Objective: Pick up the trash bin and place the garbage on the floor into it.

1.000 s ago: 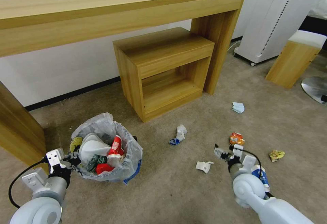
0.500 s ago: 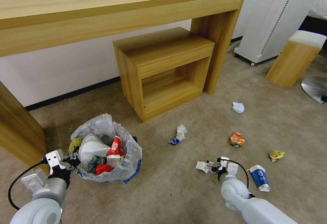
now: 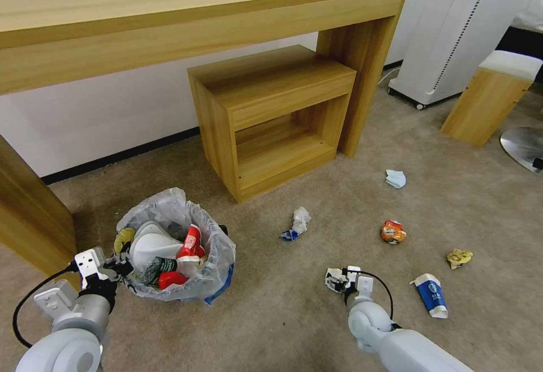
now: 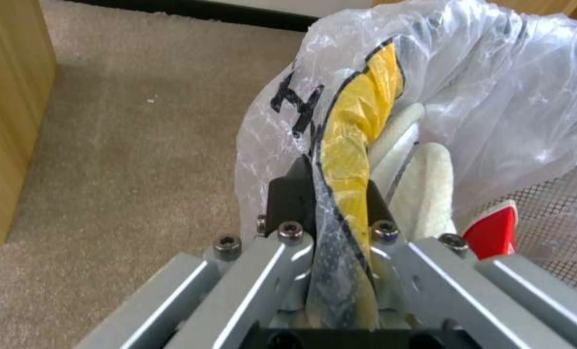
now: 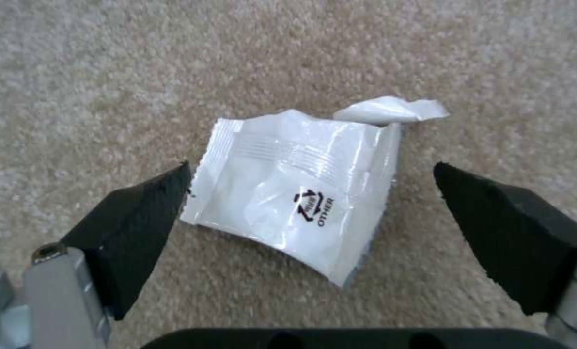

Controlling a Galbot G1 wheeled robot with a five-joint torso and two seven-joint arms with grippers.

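The trash bin (image 3: 222, 254), lined with a crinkly whitish bag, stands on the beige floor (image 3: 271, 315) at the left, holding a white slipper, red wrappers and other litter. My left gripper (image 3: 121, 267) is shut on the trash bin's rim (image 4: 282, 111), pinching the bag and a yellow wrapper (image 4: 359, 121). My right gripper (image 3: 339, 279) hangs low over a flat white wrapper (image 3: 331, 275), open, with one finger on each side of that wrapper (image 5: 295, 189). More garbage lies apart: white-blue paper (image 3: 298, 222), an orange crushed piece (image 3: 392, 232), a yellow wrapper (image 3: 459, 258), a blue-white cup (image 3: 431, 294), pale blue paper (image 3: 396, 178).
A long wooden desk (image 3: 198, 16) spans the back, with a small open wooden cabinet (image 3: 271, 117) under it. A desk leg (image 3: 31, 219) stands close to my left arm. A white appliance (image 3: 452, 33), a wooden stool (image 3: 489, 98) and a metal base (image 3: 523, 146) are at the right.
My right arm has swung left and down, from near the orange piece to over the white wrapper, uncovering the blue-white cup. The left gripper and the bin have stayed put.
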